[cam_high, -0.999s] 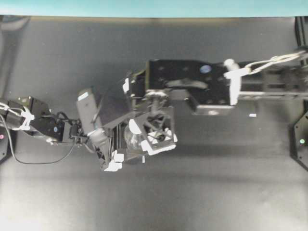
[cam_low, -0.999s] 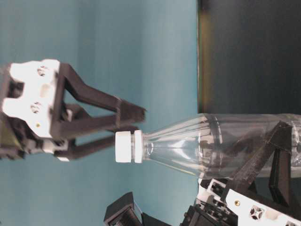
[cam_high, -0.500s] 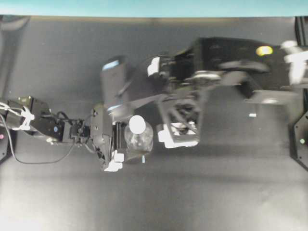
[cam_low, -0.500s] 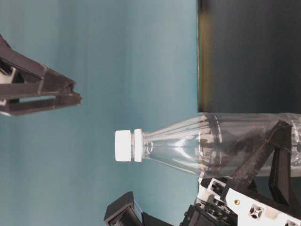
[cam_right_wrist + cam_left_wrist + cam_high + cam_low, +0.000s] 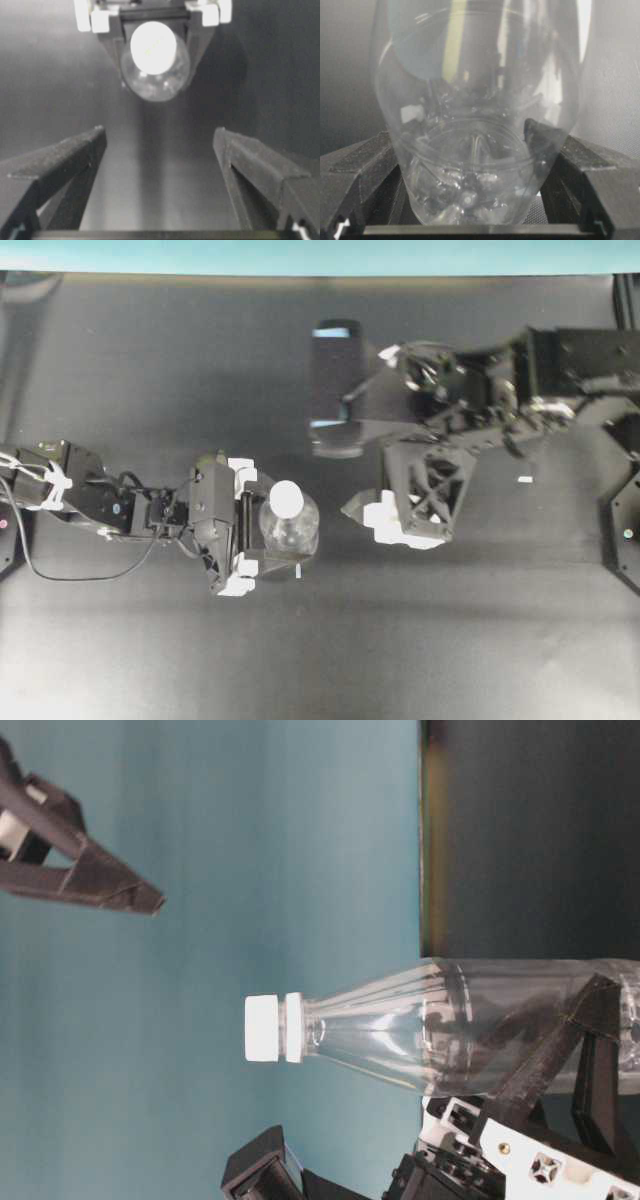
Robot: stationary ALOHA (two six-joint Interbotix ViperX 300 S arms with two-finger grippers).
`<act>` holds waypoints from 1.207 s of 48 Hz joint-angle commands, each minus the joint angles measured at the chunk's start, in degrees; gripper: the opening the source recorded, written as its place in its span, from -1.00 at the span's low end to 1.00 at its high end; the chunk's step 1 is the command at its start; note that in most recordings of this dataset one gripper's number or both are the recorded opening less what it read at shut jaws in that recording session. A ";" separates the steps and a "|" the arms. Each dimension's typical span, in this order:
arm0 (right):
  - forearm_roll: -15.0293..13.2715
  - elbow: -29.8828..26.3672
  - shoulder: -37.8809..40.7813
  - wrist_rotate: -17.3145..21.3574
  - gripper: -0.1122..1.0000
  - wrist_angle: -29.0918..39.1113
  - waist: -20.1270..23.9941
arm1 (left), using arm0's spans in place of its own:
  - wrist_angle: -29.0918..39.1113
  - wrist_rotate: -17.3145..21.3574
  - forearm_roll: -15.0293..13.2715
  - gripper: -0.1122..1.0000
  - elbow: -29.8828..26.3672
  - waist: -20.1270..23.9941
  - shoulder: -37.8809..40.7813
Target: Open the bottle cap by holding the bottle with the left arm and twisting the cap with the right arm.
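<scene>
The clear bottle [image 5: 293,530] stands upright on the dark table with its white bottle cap [image 5: 286,497] on top. The left arm's gripper [image 5: 262,530] is shut on the bottle's lower body, one black finger [image 5: 360,165] on each side of the bottle [image 5: 475,125]. The right arm's gripper [image 5: 405,520] hangs open to the right of the bottle, apart from it and holding nothing. From the right wrist, the cap [image 5: 153,46] lies beyond the spread fingers [image 5: 60,160]. At table level the cap [image 5: 265,1028] is bare, with one right fingertip [image 5: 110,890] well away from it.
A small white tape mark [image 5: 525,479] lies on the table right of the right gripper. A teal wall [image 5: 320,255] runs along the far edge. Black arm mounts [image 5: 625,530] stand at the table's left and right sides.
The right gripper, which stood around the cap a second ago, has drawn off it and swung to the right, open. The left gripper and the bottle have not moved.
</scene>
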 commanded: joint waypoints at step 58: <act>0.18 17.67 -11.60 3.78 0.68 -24.26 0.26 | 0.97 0.00 0.18 0.68 -0.97 -0.18 0.09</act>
